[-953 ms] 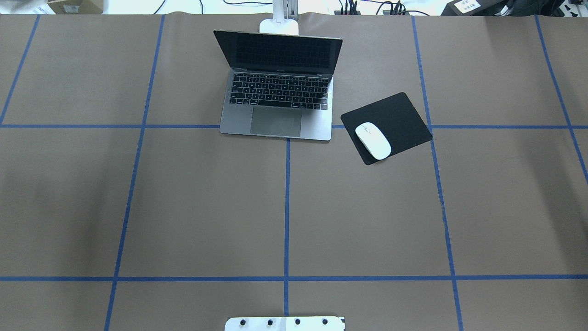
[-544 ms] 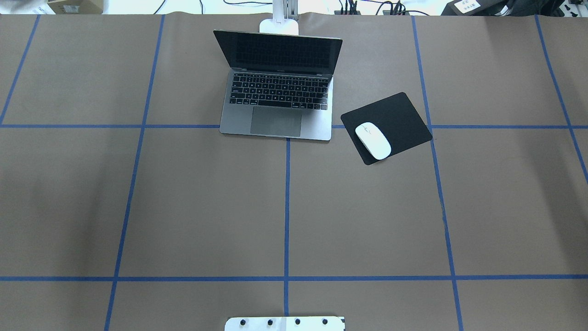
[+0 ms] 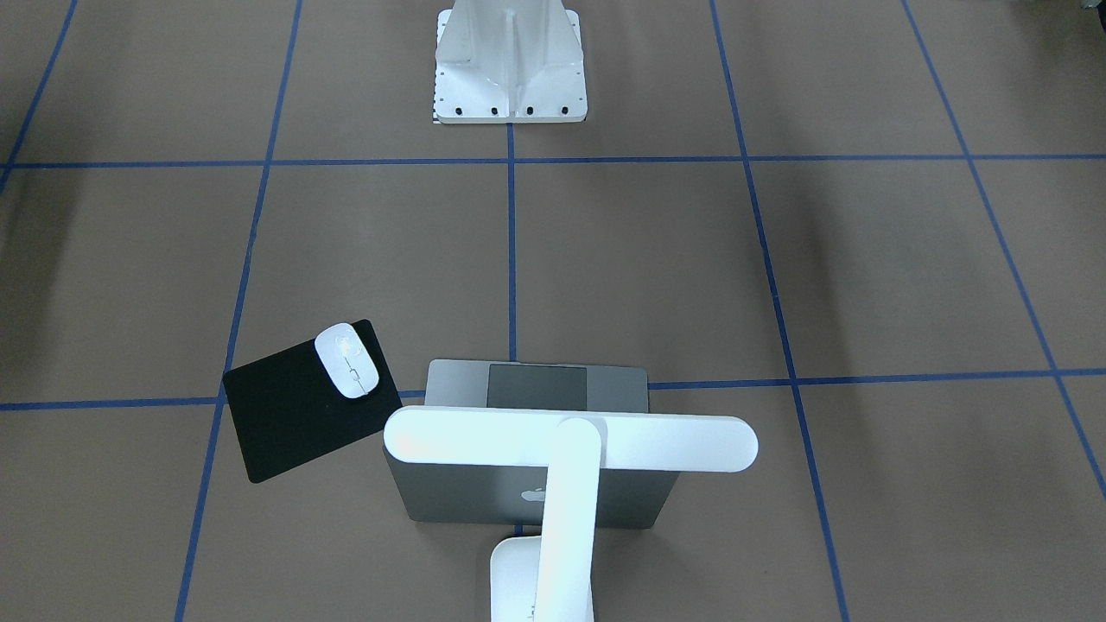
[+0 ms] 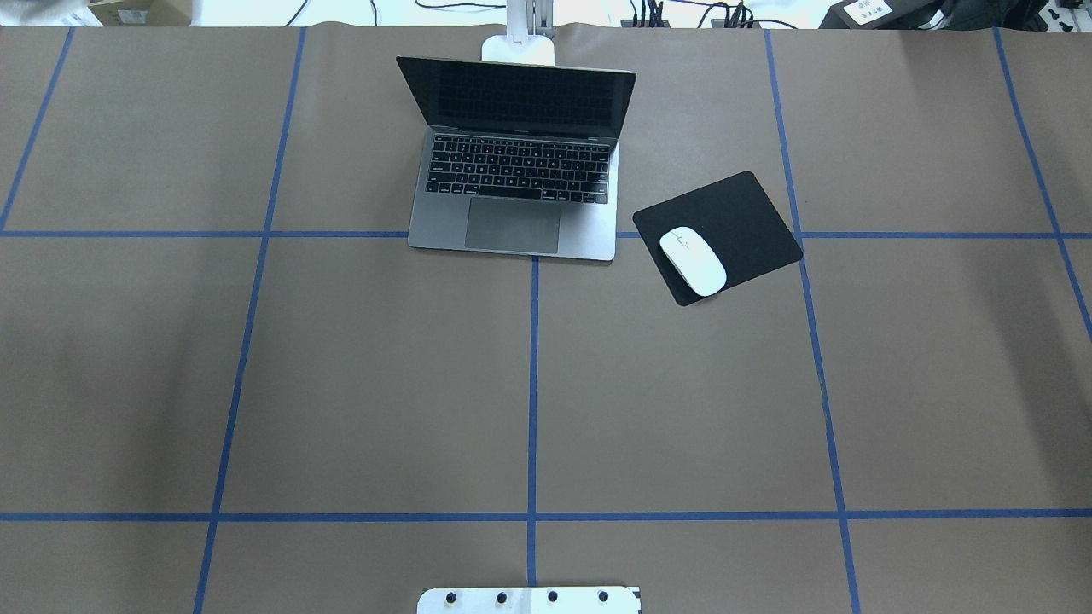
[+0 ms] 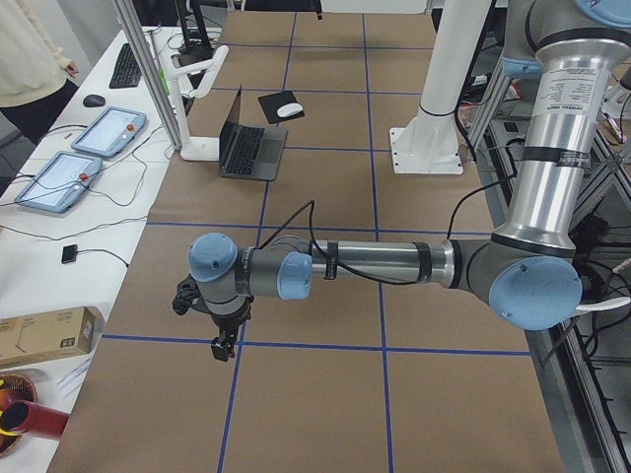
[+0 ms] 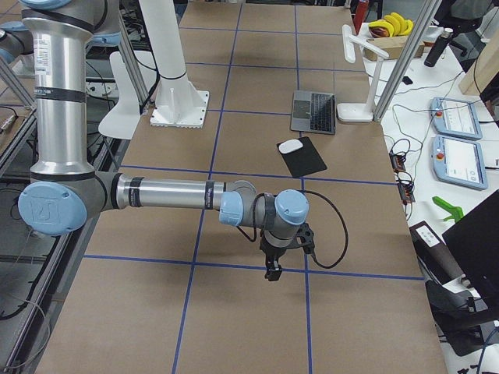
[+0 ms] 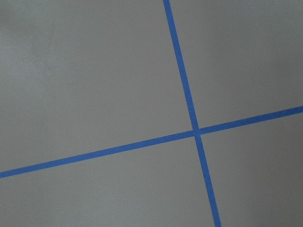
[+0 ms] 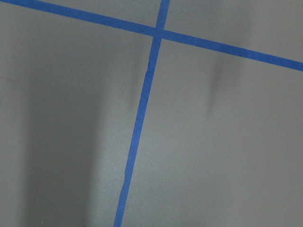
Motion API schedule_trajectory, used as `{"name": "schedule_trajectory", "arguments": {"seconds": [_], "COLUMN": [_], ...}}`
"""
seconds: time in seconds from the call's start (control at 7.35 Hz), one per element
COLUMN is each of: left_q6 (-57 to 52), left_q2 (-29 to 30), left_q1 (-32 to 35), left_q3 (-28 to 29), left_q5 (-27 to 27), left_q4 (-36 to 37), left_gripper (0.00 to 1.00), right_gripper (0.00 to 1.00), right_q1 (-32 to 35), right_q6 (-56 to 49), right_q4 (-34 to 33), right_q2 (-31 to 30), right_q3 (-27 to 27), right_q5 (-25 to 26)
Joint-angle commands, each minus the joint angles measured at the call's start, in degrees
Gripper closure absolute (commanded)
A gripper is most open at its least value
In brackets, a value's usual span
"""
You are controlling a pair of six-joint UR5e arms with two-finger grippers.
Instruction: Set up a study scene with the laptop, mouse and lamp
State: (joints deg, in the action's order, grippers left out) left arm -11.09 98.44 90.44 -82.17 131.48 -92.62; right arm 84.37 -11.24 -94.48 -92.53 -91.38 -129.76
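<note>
Well beyond your left gripper point(image 5: 223, 348) and right gripper point(image 6: 272, 272), whose opening you cannot tell, the laptop point(image 4: 512, 183) stands open under the lamp point(image 3: 570, 441), with the mouse point(image 4: 692, 261) beside it, study-ready.

The left arm point(image 5: 385, 264) has an upright upper section, bends at the elbow and holds its forearm level toward 9 o'clock in the left side view. Its wrist turns down, so the left gripper point(image 5: 224, 347) points to 6 o'clock. The right arm point(image 6: 164, 193) mirrors this in the right side view: its forearm is level toward 3 o'clock and the right gripper point(image 6: 273, 270) points to 6 o'clock. The jaws of the 2 grippers show too small to judge.
</note>
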Motion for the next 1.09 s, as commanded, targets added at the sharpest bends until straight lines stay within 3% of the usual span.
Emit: {"name": "schedule_trajectory", "arguments": {"seconds": [0.0, 0.95], "left_q6": [0.1, 0.1], "left_q2": [0.0, -0.09], "left_q1": [-0.08, 0.0], "left_q3": [0.08, 0.08], "left_q5": [0.0, 0.0], "left_q4": [0.07, -0.02], "left_gripper": [0.01, 0.01], "right_gripper": [0.0, 0.0], "right_q1": [0.0, 0.0], "right_q6": [0.08, 0.25], "right_q4": [0.0, 0.0], "right_q2": [0.07, 0.25], "right_q3": [-0.03, 0.76], "right_q5": [0.03, -0.05]}}
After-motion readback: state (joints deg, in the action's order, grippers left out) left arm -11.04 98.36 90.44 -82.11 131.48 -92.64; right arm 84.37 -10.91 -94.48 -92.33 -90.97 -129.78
